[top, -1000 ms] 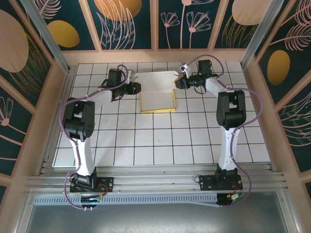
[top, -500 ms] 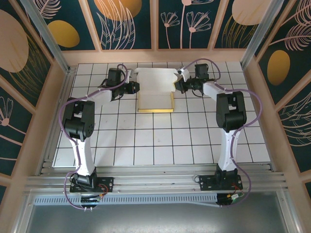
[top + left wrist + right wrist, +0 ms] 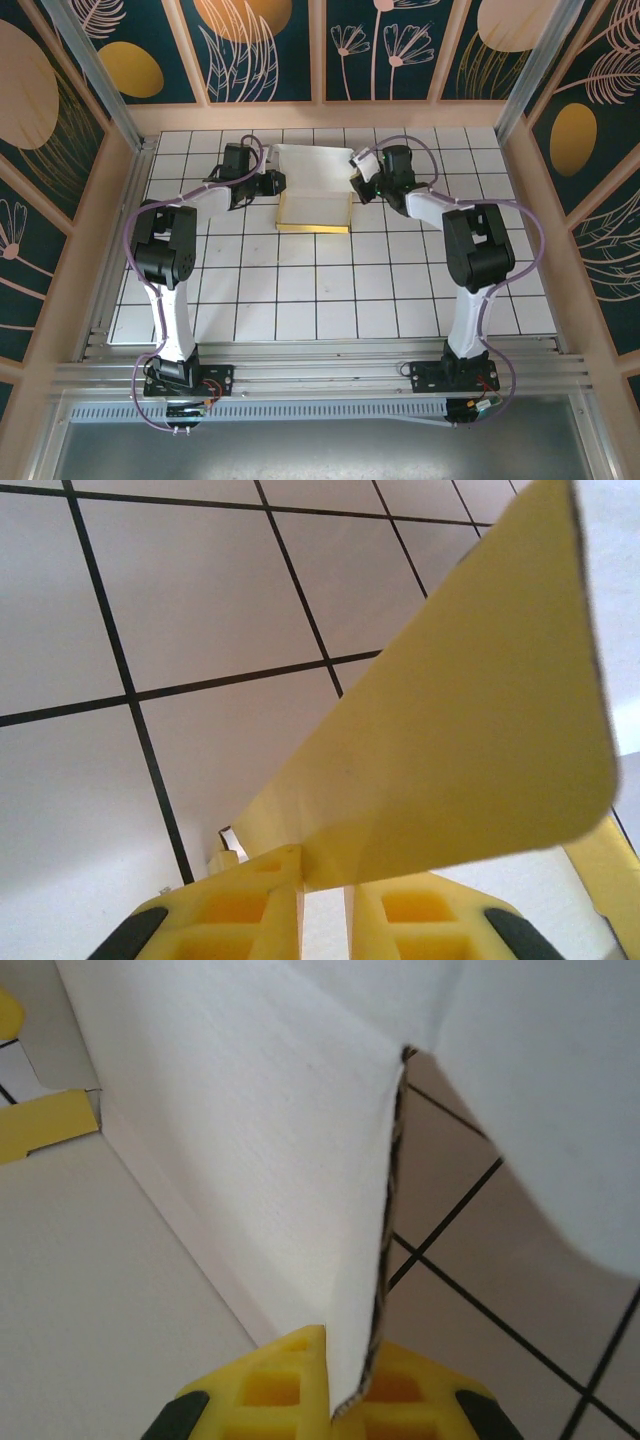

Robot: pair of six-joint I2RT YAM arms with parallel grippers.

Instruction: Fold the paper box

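Observation:
The paper box (image 3: 313, 185) lies at the back middle of the tiled table, its pale white side up and a yellow edge (image 3: 313, 227) along the front. My left gripper (image 3: 278, 182) is at the box's left edge. In the left wrist view a yellow flap (image 3: 470, 710) rises from the left gripper (image 3: 325, 880), whose jaws are closed to a narrow slit on the flap's lower corner. My right gripper (image 3: 356, 185) is at the box's right edge. In the right wrist view that gripper (image 3: 350, 1360) is shut on the edge of a white flap (image 3: 260, 1140) standing upright.
The white tiled table (image 3: 330, 290) stretches toward the arm bases. Wooden side walls (image 3: 118, 210) and aluminium posts (image 3: 100, 70) close in the table at left, right and back. Both forearms reach toward the back of the table from either side.
The right gripper has moved left with its flap, and the whole box has slid left. Both grippers have closed. The left gripper has barely shifted.

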